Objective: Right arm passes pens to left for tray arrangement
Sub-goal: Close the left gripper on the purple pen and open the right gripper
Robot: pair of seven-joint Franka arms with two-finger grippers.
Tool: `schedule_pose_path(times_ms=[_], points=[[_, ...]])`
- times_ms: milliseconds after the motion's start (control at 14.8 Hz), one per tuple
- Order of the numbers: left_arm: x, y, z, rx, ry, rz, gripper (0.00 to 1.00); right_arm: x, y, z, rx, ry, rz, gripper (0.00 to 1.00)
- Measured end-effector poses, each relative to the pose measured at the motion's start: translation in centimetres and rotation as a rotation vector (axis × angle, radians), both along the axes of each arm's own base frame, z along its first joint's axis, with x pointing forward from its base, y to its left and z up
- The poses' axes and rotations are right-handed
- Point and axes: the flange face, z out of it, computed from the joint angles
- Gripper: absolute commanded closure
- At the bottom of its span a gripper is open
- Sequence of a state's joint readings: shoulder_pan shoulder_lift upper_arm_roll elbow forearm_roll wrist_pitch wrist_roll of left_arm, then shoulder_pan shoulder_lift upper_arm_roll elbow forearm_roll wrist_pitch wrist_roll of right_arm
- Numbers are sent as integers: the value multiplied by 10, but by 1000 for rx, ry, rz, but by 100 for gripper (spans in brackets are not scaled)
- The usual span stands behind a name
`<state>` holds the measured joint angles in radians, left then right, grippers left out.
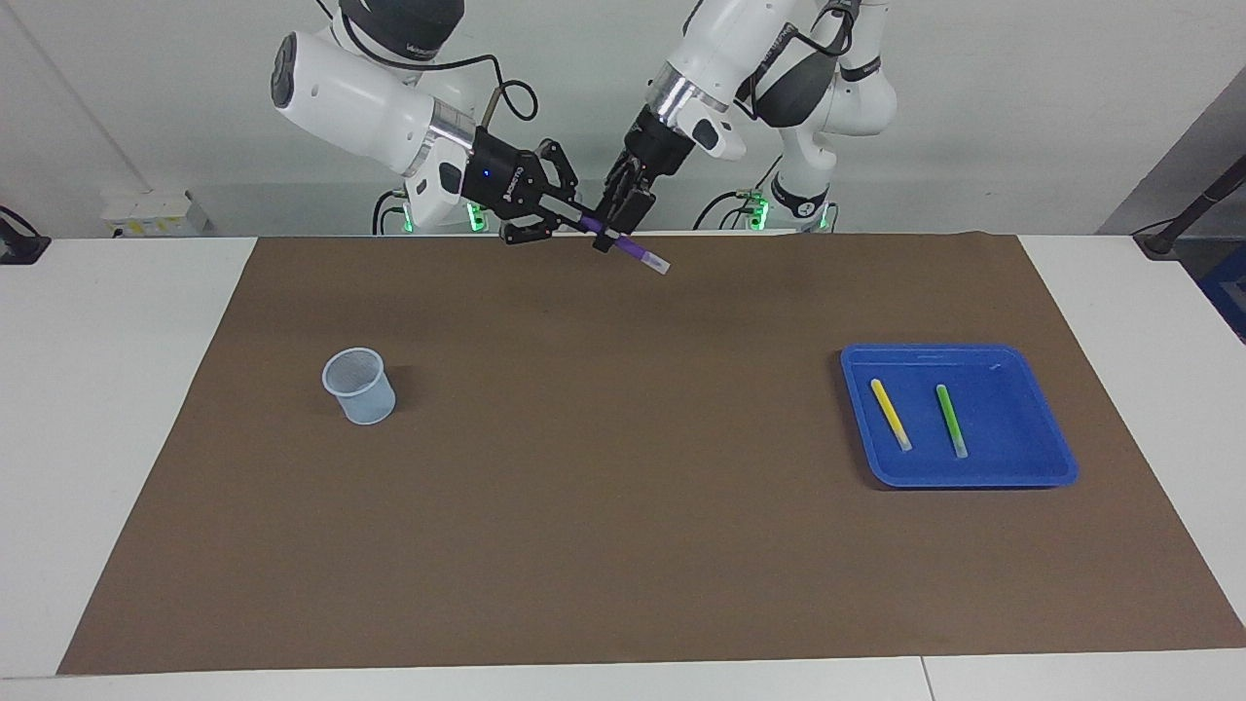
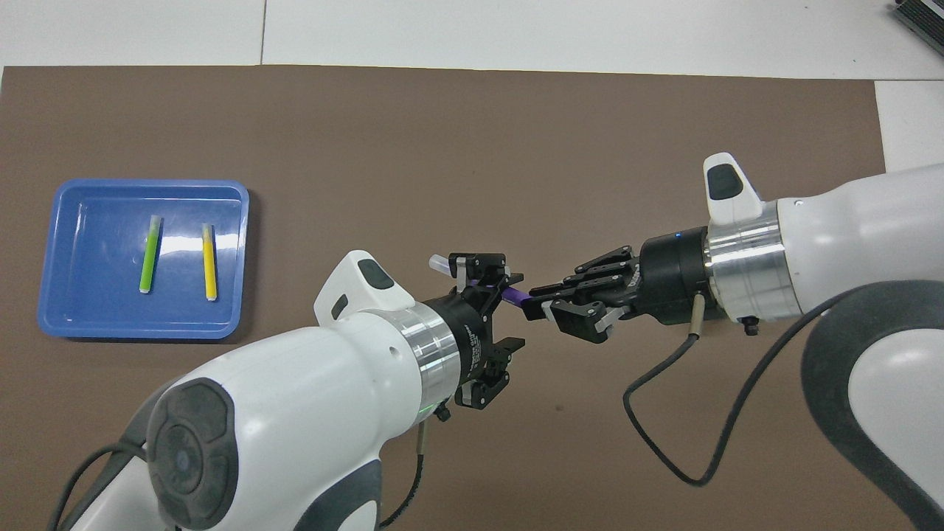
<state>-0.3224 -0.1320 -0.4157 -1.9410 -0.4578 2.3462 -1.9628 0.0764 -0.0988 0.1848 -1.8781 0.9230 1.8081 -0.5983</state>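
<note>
1. Purple pen is up in the air over the brown mat, at the robots' edge of it, tilted with its pale tip pointing down toward the left arm's end of the table.
2. Right gripper is clamped on the pen's upper end; its outer links splay to the sides while the fingertips pinch the barrel. In the overhead view the right gripper comes in from the right arm's end.
3. Left gripper is at the pen's middle, fingers on either side of the barrel. Whether they press it or still stand slightly apart, I cannot tell. In the overhead view only the pale tip and a short purple stretch show past the left gripper.
4. Blue tray sits on the mat toward the left arm's end. The yellow pen and the green pen lie in it side by side, apart, roughly parallel.
5. Pale-blue cup stands upright on the mat toward the right arm's end, well apart from the tray.
</note>
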Motion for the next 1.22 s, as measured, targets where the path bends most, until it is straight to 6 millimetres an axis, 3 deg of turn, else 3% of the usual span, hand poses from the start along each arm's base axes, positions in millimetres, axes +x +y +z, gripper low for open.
schedule_pose_path(times_ms=[203, 405, 743, 1216], points=[[-1, -1, 14, 22, 29, -34, 27, -1, 1, 0, 0, 0, 2, 100], [-4, -4, 17, 66, -3, -60, 41, -2, 1, 0, 0, 0, 2, 100], [-8, -8, 16, 116, -45, -86, 48, -2, 1, -2, -1, 3, 3, 100], [-7, -8, 12, 129, -45, -88, 43, -2, 0, -2, 1, -4, 0, 100]])
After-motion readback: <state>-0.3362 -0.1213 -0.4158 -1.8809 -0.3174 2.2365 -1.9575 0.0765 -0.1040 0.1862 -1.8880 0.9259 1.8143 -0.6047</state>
